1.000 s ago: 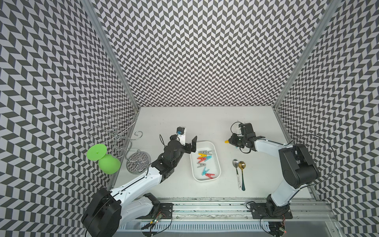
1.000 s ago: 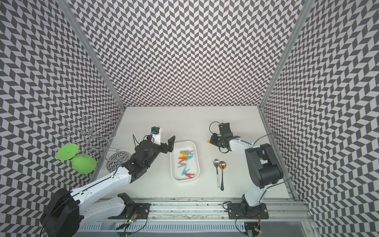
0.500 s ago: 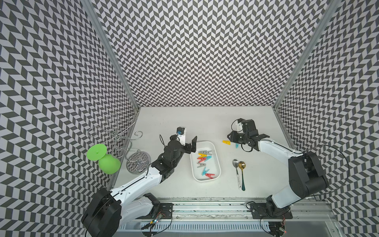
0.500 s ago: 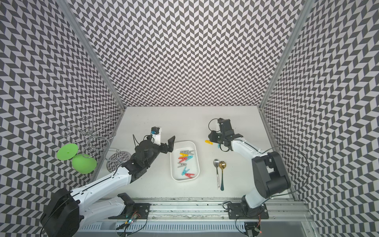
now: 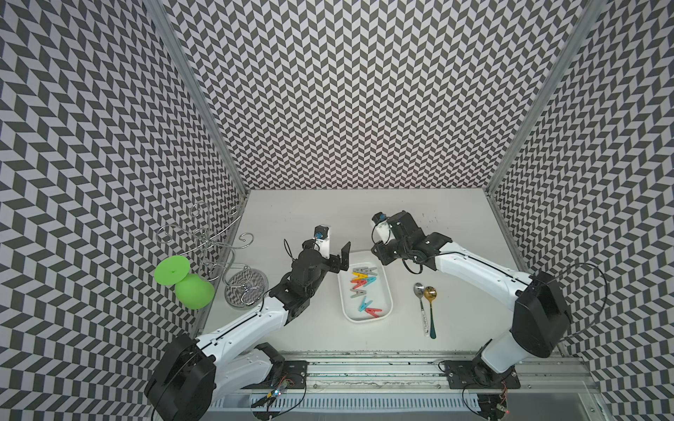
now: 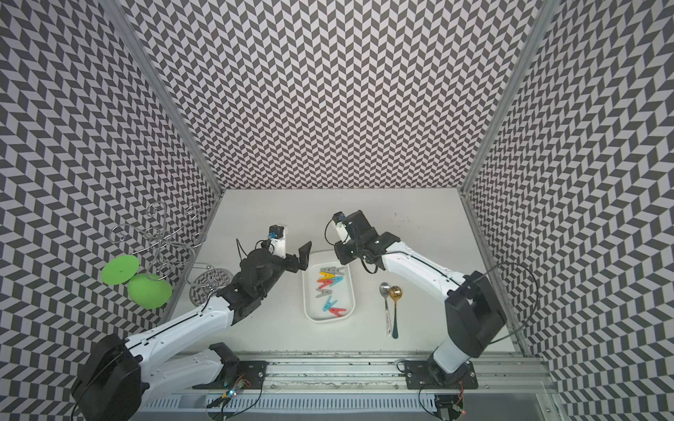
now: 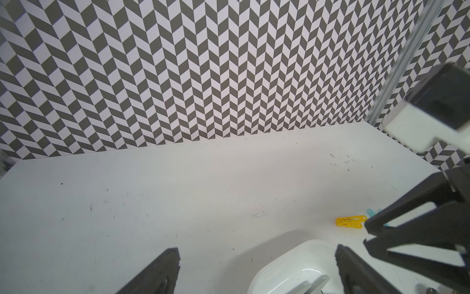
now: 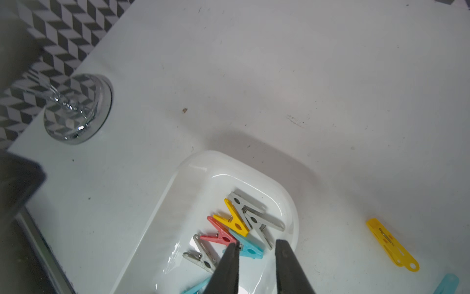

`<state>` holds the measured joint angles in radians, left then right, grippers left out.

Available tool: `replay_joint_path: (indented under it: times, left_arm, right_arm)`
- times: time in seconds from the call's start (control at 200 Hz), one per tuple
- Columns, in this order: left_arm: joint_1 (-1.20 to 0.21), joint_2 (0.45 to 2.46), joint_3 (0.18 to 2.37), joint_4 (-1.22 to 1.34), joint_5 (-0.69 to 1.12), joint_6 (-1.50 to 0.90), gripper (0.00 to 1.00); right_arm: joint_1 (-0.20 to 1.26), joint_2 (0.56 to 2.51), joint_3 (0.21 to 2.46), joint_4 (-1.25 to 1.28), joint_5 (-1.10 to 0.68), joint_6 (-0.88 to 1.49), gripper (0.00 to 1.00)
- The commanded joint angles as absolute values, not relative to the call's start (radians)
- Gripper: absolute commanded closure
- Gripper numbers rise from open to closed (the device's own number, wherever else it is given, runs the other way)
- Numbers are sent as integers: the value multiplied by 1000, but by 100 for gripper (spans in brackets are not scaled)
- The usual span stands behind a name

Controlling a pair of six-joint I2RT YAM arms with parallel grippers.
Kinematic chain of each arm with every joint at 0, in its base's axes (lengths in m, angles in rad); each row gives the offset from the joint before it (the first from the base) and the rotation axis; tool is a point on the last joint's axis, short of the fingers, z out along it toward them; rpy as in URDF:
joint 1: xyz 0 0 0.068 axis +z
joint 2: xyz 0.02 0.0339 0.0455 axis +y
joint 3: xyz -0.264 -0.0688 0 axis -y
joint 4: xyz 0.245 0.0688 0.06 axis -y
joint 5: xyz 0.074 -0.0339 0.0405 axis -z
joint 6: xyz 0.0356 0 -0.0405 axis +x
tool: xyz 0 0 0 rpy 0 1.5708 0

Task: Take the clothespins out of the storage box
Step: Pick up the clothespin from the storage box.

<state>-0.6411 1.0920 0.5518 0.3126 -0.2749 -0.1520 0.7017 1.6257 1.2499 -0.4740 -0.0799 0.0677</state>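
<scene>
I work in a robotics lab cell: black-and-white chevron panels wall in three sides, aluminium posts stand at the corners, and my left arm and right arm are bolted to a metal rail fronting a white tabletop.

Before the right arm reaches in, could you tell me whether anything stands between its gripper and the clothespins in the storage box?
Nothing visible does. The right gripper, open and empty, hangs above the clothespins, which lie uncovered in the storage box. The left gripper is at the box's edge, not between them.
</scene>
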Motion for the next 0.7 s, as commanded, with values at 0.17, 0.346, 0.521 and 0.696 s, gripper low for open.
replay_joint_path:
  times: [0.17, 0.346, 0.521, 0.696]
  left_arm:
    - [-643, 1080, 541, 328, -267, -160, 1]
    - [-644, 1075, 540, 325, -273, -158, 0]
    - [-643, 1069, 537, 327, -278, -157, 0]
    - [-643, 1068, 535, 327, -279, -158, 0]
  right_arm:
    - [803, 1783, 1369, -654, 99, -72, 72]
    - [837, 1903, 1438, -731, 174, -91, 72]
    - [853, 1966, 1467, -749, 204, -96, 72]
    - [865, 2025, 1504, -779, 274, -94, 72]
